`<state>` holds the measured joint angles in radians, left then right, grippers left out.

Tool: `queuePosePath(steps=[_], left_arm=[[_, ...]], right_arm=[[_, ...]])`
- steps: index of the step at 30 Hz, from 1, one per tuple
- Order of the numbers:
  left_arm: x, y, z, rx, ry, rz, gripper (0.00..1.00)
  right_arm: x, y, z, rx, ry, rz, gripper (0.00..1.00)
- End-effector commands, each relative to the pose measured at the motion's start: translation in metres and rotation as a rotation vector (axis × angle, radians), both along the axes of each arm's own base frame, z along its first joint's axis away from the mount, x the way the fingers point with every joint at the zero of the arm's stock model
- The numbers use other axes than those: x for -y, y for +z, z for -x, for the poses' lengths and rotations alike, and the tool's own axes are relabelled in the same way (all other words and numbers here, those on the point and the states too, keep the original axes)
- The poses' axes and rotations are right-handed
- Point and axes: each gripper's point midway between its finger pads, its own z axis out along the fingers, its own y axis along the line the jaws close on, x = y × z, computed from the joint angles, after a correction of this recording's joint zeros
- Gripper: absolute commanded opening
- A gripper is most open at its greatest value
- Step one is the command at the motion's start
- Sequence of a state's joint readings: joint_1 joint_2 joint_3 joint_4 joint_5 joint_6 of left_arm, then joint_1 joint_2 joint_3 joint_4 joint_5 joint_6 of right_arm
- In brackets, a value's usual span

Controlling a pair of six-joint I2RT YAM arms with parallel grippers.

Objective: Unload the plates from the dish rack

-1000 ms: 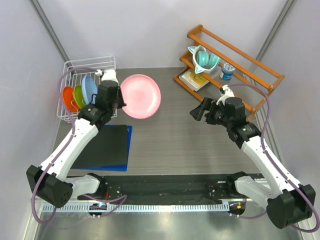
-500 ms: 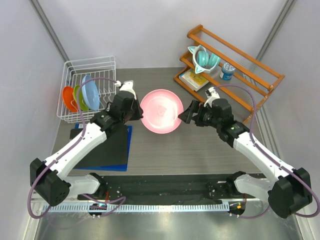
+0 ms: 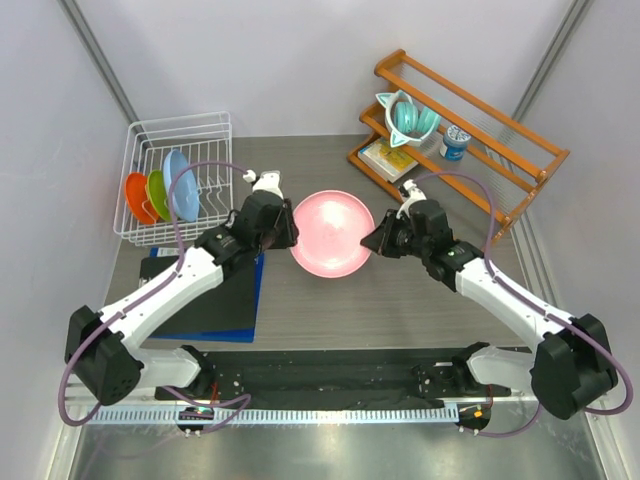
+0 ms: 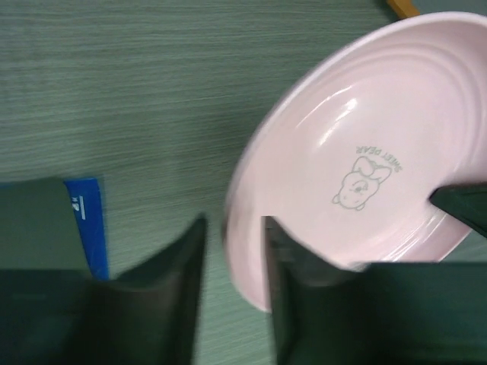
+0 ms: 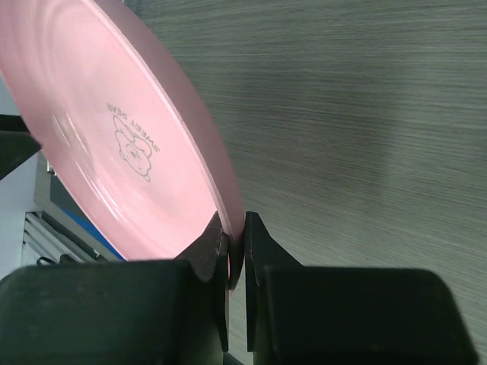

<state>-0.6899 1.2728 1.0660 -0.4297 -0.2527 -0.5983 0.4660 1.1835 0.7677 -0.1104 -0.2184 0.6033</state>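
Note:
The pink plate (image 3: 332,233) hangs tilted over the middle of the table, between my two grippers. My right gripper (image 3: 372,238) is shut on its right rim; the right wrist view shows the rim (image 5: 228,190) pinched between the gripper's (image 5: 236,228) fingers. My left gripper (image 3: 285,232) is open at the left rim, and in the left wrist view the plate (image 4: 365,175) edge sits loose between the gripper's (image 4: 232,224) spread fingers. The white dish rack (image 3: 180,125) at back left holds a light blue plate (image 3: 180,185), a green plate (image 3: 158,193) and an orange plate (image 3: 136,197) upright.
A black mat with a blue edge (image 3: 205,295) lies on the table's left side under my left arm. The wooden shelf rack (image 3: 470,130) at back right carries a teal cup (image 3: 408,115), a small can (image 3: 455,143) and a book (image 3: 388,157).
My left arm carried the pink plate from beside the dish rack to the table's middle. My right arm came in and shut on the right rim. The left jaws opened.

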Motion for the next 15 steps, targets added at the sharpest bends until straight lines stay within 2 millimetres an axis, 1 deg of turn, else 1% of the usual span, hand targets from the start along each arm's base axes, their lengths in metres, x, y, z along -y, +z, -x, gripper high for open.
queuePosePath(steps=[1, 2, 3, 4, 5, 6, 7, 8, 9, 11, 13, 14, 15], left_arm=[[-0.007, 0.029, -0.009, 0.107, 0.066, 0.036, 0.55], [-0.011, 0.027, -0.008, 0.109, 0.073, 0.017, 0.99], [-0.017, 0.03, -0.009, 0.122, 0.092, -0.003, 0.99], [-0.029, 0.03, -0.009, 0.128, 0.13, -0.042, 0.99], [-0.036, 0.031, -0.009, 0.137, 0.148, -0.071, 0.99], [-0.043, 0.032, -0.009, 0.146, 0.166, -0.093, 0.99], [-0.05, 0.036, -0.006, 0.155, 0.177, -0.113, 0.99], [-0.063, 0.04, -0.008, 0.177, 0.224, -0.15, 0.99], [-0.07, 0.043, -0.006, 0.19, 0.241, -0.171, 0.99], [-0.091, 0.055, -0.003, 0.235, 0.313, -0.209, 1.0], [-0.103, 0.062, 0.0, 0.264, 0.342, -0.242, 0.99], [-0.114, 0.071, 0.002, 0.295, 0.384, -0.243, 1.0], [-0.118, 0.074, 0.003, 0.309, 0.403, -0.245, 0.99]], right_arm=[[0.021, 0.009, -0.009, 0.061, -0.113, 0.053, 0.01], [0.027, 0.009, -0.011, 0.068, -0.148, 0.071, 0.01], [0.032, 0.008, -0.012, 0.065, -0.171, 0.086, 0.01], [0.036, 0.005, -0.01, 0.047, -0.18, 0.102, 0.01], [0.044, 0.002, -0.013, 0.047, -0.222, 0.13, 0.01], [0.045, -0.004, -0.014, 0.033, -0.227, 0.145, 0.01], [0.047, -0.01, -0.013, 0.008, -0.228, 0.161, 0.01], [0.049, -0.016, -0.013, -0.012, -0.233, 0.176, 0.01], [0.051, -0.031, -0.012, -0.064, -0.239, 0.209, 0.01], [0.056, -0.046, -0.013, -0.105, -0.253, 0.247, 0.01], [0.065, -0.06, -0.017, -0.148, -0.293, 0.279, 0.01], [0.066, -0.064, -0.018, -0.148, -0.303, 0.288, 0.01], [0.066, -0.066, -0.021, -0.142, -0.307, 0.284, 0.01]])
